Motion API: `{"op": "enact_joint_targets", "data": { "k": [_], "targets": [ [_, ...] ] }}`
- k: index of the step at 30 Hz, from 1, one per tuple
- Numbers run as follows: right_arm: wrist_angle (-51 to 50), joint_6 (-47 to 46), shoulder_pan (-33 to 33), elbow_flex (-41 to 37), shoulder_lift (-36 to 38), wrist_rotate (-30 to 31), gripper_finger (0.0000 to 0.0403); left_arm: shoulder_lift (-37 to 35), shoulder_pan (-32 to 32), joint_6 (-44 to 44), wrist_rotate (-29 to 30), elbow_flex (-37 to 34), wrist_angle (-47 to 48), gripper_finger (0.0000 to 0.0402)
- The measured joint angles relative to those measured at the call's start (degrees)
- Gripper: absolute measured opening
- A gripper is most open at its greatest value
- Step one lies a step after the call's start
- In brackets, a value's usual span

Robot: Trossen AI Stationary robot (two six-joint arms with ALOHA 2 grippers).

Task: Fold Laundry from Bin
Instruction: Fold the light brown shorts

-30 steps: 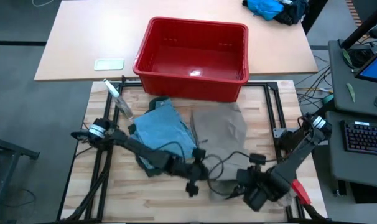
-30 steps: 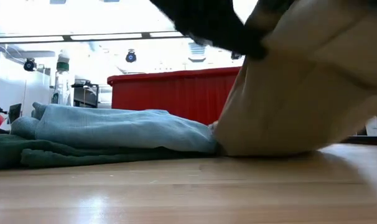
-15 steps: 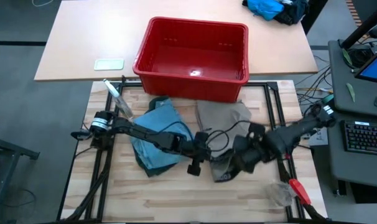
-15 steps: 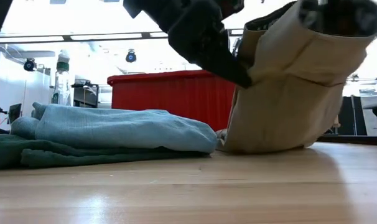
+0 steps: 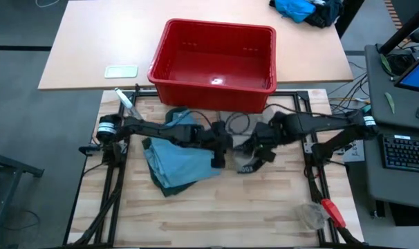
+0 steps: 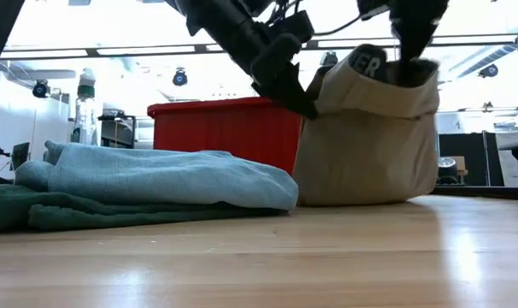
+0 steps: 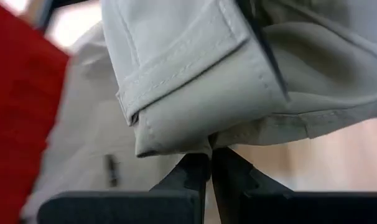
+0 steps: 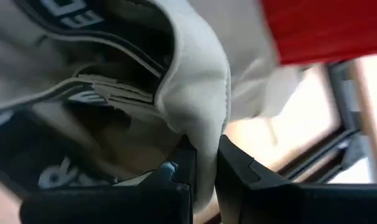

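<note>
The khaki-taupe piece point(image 5: 249, 153) point(image 6: 366, 145) stands doubled up at the table's middle, its lower fold on the wood. My left gripper point(image 5: 220, 149) point(image 6: 300, 101) is shut on its left upper end. My right gripper point(image 5: 261, 142) point(image 6: 409, 64) is shut on its right upper end. The light blue denim trousers point(image 5: 182, 155) point(image 6: 165, 175) lie on the dark green shorts point(image 6: 37, 210) to the left. The red bin point(image 5: 216, 59) stands at the far side, with no laundry showing inside. My left gripper pinches a stitched hem corner point(image 7: 195, 144) of the khaki piece between its two fingertips point(image 7: 229, 163). It comes slanting down from the table's left. The cloth hangs below the fingers, with its lower part on the table. My right gripper pinches the khaki piece's folded upper edge point(image 8: 204, 124), beside a black lettered band, between its two fingers point(image 8: 235, 168). The fingers point down from above. The cloth hangs from them, several layers bunched, with its bottom resting on the table.
A clear bottle point(image 5: 130, 111) lies near the table's far left corner. Crumpled clear plastic and a red-handled tool point(image 5: 323, 211) lie at the near right. A bright blue cloth heap point(image 5: 299, 10) lies on the far table, and a keyboard point(image 5: 406, 152) sits off to the right.
Both grippers have gone toward the far edge and the bin, rising a little. The right gripper has come almost straight from the near side, right of the middle. They have carried the khaki piece's near end up and over, so the piece now stands doubled. The trousers have stayed put.
</note>
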State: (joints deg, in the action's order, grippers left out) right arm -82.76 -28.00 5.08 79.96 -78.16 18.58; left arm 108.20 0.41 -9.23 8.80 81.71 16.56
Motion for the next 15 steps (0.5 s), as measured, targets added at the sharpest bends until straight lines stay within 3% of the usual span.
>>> {"op": "enact_joint_targets", "data": {
  "k": [3,15],
  "targets": [
    [1.7,2.1,-3.7,-0.9,0.2,3.9,0.0027,-0.4,2.7,2.0,2.3,-0.2,0.0,0.0],
    [11.8,9.7,-19.4,-2.7,-0.4,3.9,0.0027,-0.3,10.8,7.7,2.7,-2.5,-3.4,0.0]
  ]
}}
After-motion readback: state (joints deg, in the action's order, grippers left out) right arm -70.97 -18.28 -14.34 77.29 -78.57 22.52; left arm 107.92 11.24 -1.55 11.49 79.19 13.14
